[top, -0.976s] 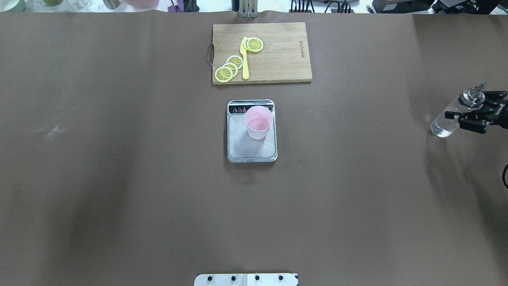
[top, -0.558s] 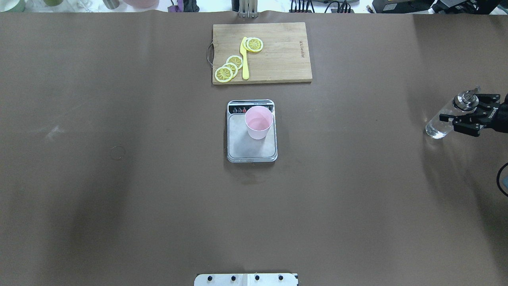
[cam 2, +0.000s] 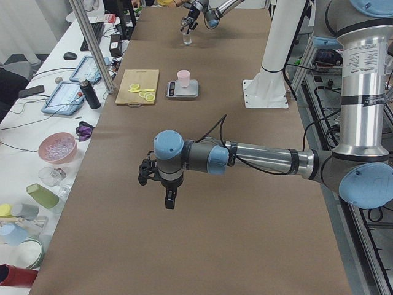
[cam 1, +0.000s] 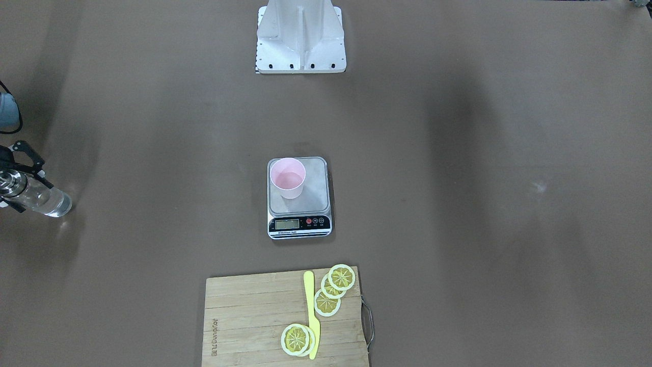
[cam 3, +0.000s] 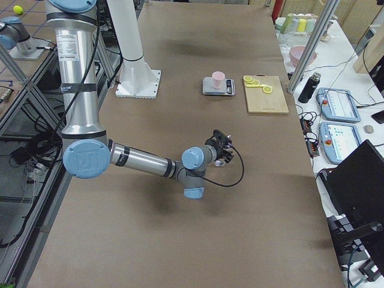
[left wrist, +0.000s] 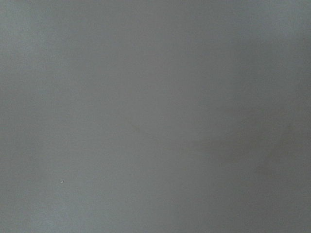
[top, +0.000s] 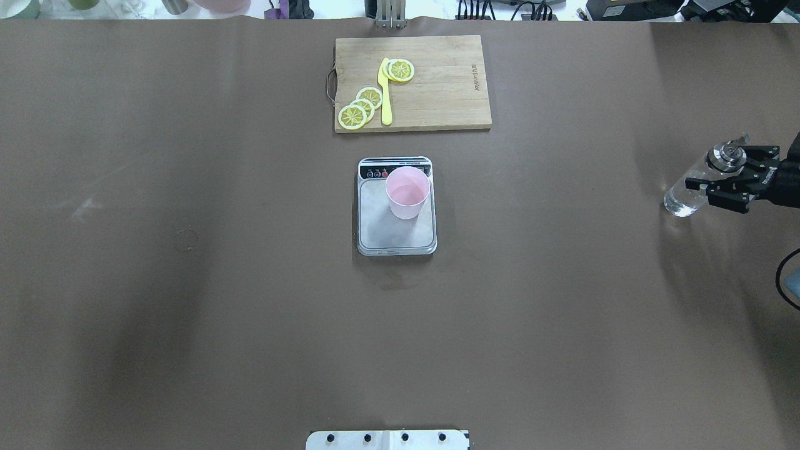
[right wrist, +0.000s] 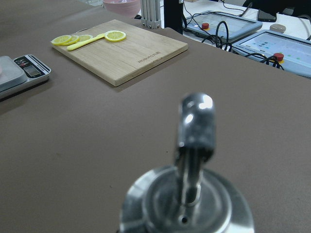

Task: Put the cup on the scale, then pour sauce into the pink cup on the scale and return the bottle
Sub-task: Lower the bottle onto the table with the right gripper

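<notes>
Whereas a second ago the bottle showed nearer the table edge, well off the robot's right side of the scale, it now shows slightly closer to the scale. Its base is low over the brown table; contact cannot be told. The cup and scale are unmoved.

Reading: return of the bottle is under way. The pour is judged done, as a faint level line shows inside the cup. Setting down, release and withdrawal remain.

Tools
- Right gripper: jaws closed about the bottle's upper body, below the silver neck. Its wrist camera looks slantwise across the table past the spout.
- Left gripper: well apart from the scale on the robot's left and seen only from the table's end, so how far open it is cannot be told (its own camera shows nothing but plain table cover).

Count
- Cup: one, pale pink, upright on the scale's platform, in the corner nearest the display, toward the robot's right.
- Scale: one, display end turned away from the robot.
- Bottle: one, leaning in this view, with clear sauce inside.
- Cutting board: one, just beyond the scale's display end.
- Yellow knife: one, on the board.
- Lemon slices: five as far as can be counted, an overlapping row of three and a pair, on either side of the knife.
</notes>
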Tool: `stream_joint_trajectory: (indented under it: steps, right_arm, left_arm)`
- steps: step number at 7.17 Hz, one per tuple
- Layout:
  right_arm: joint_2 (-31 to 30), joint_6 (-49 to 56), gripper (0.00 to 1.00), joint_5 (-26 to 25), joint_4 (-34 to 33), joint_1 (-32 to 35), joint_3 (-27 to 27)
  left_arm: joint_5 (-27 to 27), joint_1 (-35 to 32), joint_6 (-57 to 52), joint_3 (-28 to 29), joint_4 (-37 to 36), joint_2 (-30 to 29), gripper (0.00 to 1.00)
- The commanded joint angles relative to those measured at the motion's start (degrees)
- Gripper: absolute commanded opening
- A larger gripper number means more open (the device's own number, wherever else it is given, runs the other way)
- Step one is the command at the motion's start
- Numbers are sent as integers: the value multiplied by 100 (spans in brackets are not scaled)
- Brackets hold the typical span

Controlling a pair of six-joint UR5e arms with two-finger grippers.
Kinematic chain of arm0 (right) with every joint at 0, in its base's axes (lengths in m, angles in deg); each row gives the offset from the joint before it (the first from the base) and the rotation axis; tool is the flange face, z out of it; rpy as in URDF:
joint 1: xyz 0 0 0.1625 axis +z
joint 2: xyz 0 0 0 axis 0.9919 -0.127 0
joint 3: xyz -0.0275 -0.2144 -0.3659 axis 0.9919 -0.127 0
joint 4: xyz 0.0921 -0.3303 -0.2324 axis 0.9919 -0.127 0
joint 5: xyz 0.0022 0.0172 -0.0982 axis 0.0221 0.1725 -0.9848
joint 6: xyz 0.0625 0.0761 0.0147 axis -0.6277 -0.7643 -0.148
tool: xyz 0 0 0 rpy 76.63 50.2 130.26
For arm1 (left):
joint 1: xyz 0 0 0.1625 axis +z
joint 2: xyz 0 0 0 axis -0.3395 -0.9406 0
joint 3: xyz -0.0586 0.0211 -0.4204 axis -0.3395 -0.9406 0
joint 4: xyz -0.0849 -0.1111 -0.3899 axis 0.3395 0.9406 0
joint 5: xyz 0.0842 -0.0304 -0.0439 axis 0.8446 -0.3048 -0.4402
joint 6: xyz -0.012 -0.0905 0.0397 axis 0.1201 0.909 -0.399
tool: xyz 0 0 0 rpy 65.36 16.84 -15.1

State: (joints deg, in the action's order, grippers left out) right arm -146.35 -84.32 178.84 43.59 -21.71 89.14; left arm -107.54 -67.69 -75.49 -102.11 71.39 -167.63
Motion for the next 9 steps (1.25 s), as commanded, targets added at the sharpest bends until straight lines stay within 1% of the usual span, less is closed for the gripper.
stream_joint_trajectory:
  steps: [1, 2, 3, 4, 6, 8, 9]
  right_arm:
    - [0, 0, 80, 4, -4, -17, -23]
    - [-9, 0, 83, 4, -4, -17, -23]
    - [-18, -9, 99, 13, -4, -17, -23]
    - [-27, -26, 100, 56, -31, -17, -23]
    - [-79, -61, 100, 319, -40, -9, -5]
    - [-158, -175, 100, 679, -101, 114, 4]
    - [-193, -184, 100, 916, -127, 297, -5]
  left_arm:
    - [7, 0, -2, 1, -1, 0, 98]
    - [7, -9, -2, 1, 8, 0, 98]
    - [7, 0, -2, 1, -1, 0, 98]
    - [7, -9, -2, 10, -1, 0, 98]
    - [-2, 0, 7, -7, -1, 0, 98]
    - [-19, -18, 7, -34, -1, 0, 98]
    - [-28, -18, 15, -60, -1, 0, 98]
